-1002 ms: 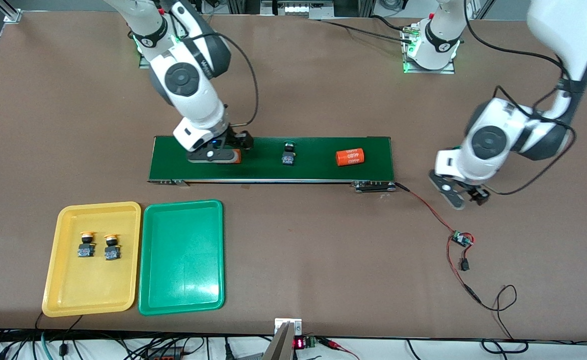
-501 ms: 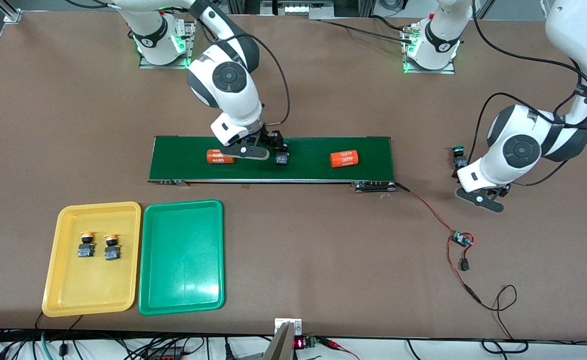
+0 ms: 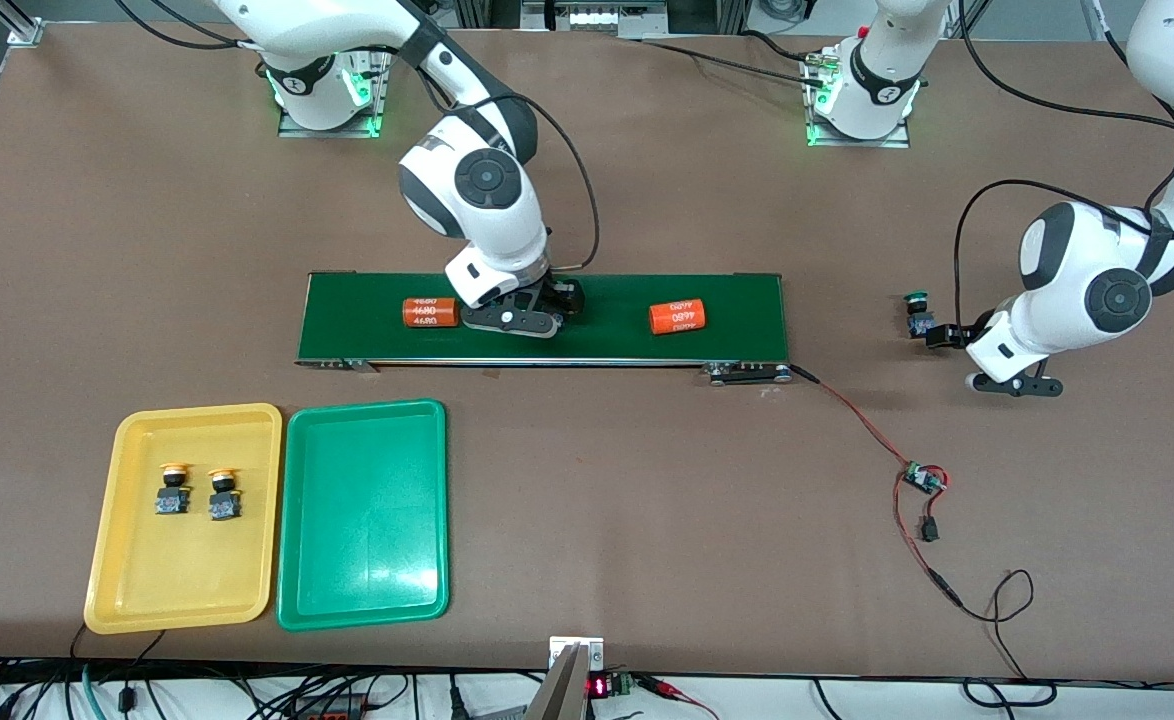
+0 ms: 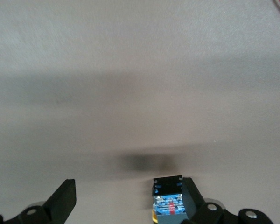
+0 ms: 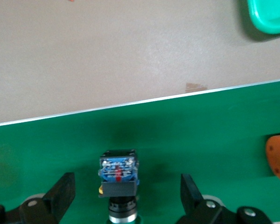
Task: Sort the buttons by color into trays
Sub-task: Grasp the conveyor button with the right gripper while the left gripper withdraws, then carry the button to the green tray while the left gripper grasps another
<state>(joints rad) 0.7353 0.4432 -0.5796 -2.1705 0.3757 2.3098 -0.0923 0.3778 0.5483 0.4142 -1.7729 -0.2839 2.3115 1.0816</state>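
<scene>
Green-capped button between open right hand fingers, hidden from front.

— What do the arms look like?
— Glossy white shells, dark grey round joint caps, black cables looping alongside each wrist.
— And the grippers?
— The left gripper and right gripper have black fingers; silver screws sit at the finger roots.

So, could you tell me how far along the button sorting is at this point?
Roughly half done: two yellow buttons sit in the yellow tray. The green tray holds nothing. The open right gripper straddles one green button on the belt; the open left gripper is at another.
</scene>
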